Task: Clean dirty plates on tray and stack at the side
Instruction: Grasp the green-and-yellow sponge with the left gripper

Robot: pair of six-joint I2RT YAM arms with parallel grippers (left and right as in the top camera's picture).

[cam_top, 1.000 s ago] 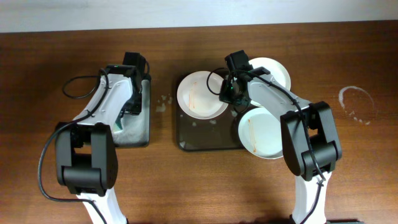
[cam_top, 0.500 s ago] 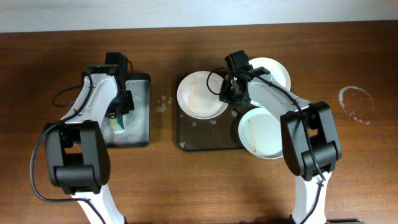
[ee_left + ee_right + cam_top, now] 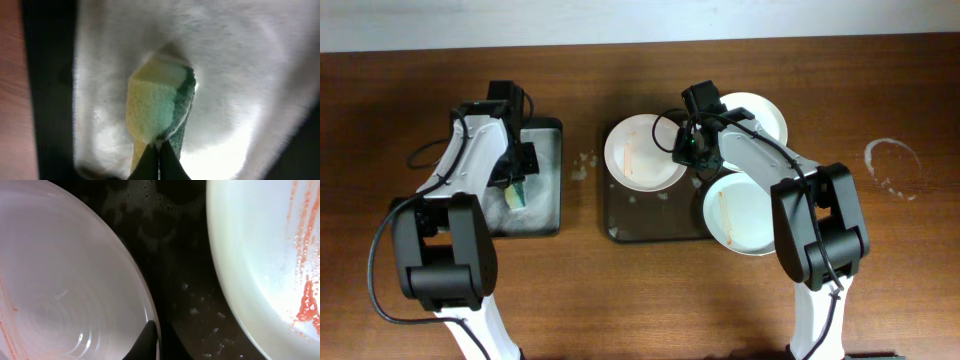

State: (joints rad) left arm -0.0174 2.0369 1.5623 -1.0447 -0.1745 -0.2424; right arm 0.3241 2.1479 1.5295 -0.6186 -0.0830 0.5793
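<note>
Three white plates show in the overhead view. One plate (image 3: 638,155) with a faint orange streak lies on the left of the dark tray (image 3: 650,222). A second plate (image 3: 760,112) sits at the back right and a third plate (image 3: 745,215) with an orange smear at the front right. My right gripper (image 3: 688,147) is shut on the right rim of the first plate (image 3: 65,290), one dark finger (image 3: 148,340) lying inside the rim, the other hidden. My left gripper (image 3: 159,149) is shut on a yellow-green sponge (image 3: 157,105) over white foam.
A smaller narrow dark tray (image 3: 552,215) with white foam inside stands at the left, under my left gripper (image 3: 516,180). Soap bubbles dot the wet tray floor (image 3: 187,290) between the plates. A pale ring mark (image 3: 892,165) is on the wood at far right.
My left arm turned above the soapy tray and its jaws closed on the sponge. The right arm and the plates have not moved.
</note>
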